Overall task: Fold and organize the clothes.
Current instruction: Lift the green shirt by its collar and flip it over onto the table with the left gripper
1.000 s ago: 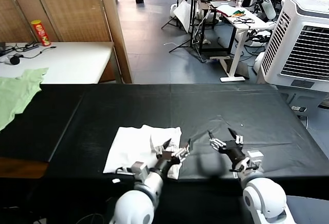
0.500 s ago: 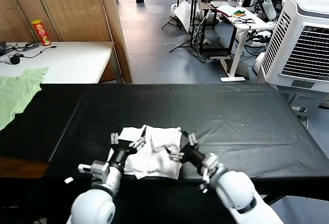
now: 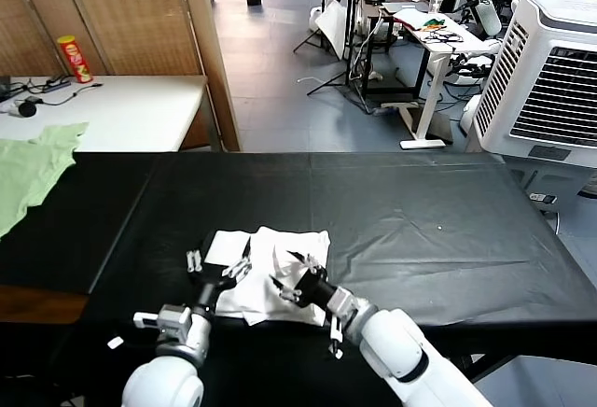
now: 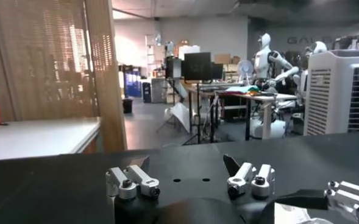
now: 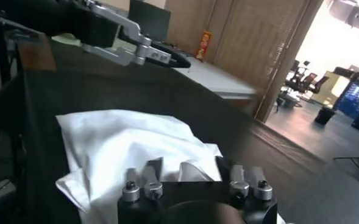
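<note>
Jaws on both grippers are standing spread, with nothing between them. Over the last second both arms have been sliding leftward across the black cloth-covered table [image 3: 420, 202]. Going left to right: the left gripper [image 3: 217, 272], which was hovering at the near right corner of the crumpled white cotton T-shirt [image 3: 270, 272], is now raised higher at the garment's near left edge, fingers parted. The right gripper [image 3: 297, 287], which was waiting on bare black cloth well to the right, is now lying over the shirt's near right part, its fingers open above the bunched white fabric, as the right wrist view confirms. The shirt itself is resting near the table's front edge, left of centre, folded into a rough, slightly rumpled rectangle. Judging by this, the two arms are bracketing the garment for the next fold, with neither yet pinching cloth.
</note>
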You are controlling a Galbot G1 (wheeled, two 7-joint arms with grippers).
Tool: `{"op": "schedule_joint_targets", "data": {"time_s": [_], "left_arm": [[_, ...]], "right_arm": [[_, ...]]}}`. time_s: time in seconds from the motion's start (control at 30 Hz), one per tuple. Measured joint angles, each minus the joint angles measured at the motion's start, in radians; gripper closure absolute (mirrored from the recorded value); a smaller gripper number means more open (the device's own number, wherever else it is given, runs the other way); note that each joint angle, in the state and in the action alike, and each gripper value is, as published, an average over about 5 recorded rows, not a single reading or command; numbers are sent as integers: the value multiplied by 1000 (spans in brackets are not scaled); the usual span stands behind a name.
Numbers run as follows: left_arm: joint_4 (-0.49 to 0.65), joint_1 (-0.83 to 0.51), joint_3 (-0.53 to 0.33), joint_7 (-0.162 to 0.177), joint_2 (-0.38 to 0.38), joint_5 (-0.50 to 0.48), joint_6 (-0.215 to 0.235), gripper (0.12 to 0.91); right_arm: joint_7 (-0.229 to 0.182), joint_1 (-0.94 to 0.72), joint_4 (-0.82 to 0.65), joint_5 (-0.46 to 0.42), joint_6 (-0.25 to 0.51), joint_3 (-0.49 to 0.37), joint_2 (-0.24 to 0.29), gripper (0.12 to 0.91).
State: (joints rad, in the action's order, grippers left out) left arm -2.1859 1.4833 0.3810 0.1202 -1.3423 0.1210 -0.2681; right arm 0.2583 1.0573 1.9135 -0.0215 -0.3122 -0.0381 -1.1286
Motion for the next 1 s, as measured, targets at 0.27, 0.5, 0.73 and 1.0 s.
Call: {"op": "schedule_joint_targets", "data": {"time_s": [0.27,0.5,0.73,1.0], "left_arm": [[0,12,0,1,-8,-5,12,232],[5,22,1,2,-13,-11,35,232],[22,17,18,-5,-4,38,60,232],[79,-22,83,-64,37,227,49,232]], "right_arm": [[-50,35,-5,12,-6,52,-23,886],[-132,68,-36,36,-9,157,-66,884],[-249,104,-34,86,-17,260,-123,566],[-230,167,40,214,-25,343,-122,238]]}}
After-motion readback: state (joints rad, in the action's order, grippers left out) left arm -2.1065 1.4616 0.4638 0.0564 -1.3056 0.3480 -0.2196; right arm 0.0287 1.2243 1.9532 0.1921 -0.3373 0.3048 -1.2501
